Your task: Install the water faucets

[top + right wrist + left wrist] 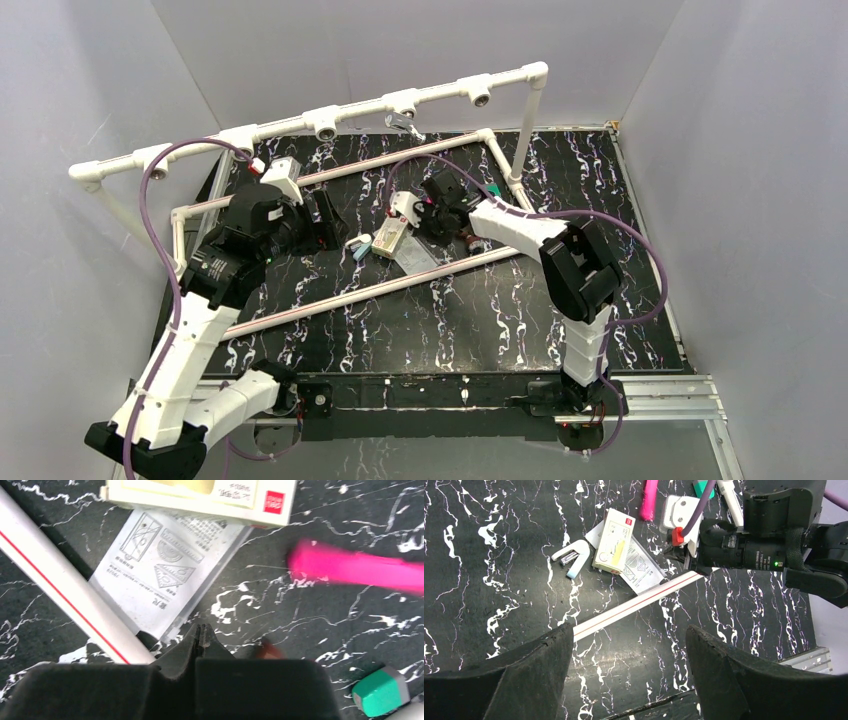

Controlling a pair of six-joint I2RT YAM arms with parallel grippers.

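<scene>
The dark reddish-brown faucet [470, 240] lies on the black marbled table beside my right gripper [440, 228]. In the right wrist view it is only a blurred red-brown patch [270, 650] just right of the fingers. My right gripper [200, 630] is shut, tips pressed together with nothing between them, low over the table. The silver faucet [402, 123] hangs at a tee of the raised white pipe rail [360, 108]. My left gripper [629, 635] hovers wide open and empty above the table, left of the clutter; in the top view it [322, 218] sits mid-left.
A cream box [614, 540] lies on a printed leaflet [170, 565]. Beside them are a white U-shaped piece [574, 557], a pink strip [355, 570], a teal-capped item [382, 692] and a red-lined white pipe [639, 602] running diagonally. Grey walls enclose the table.
</scene>
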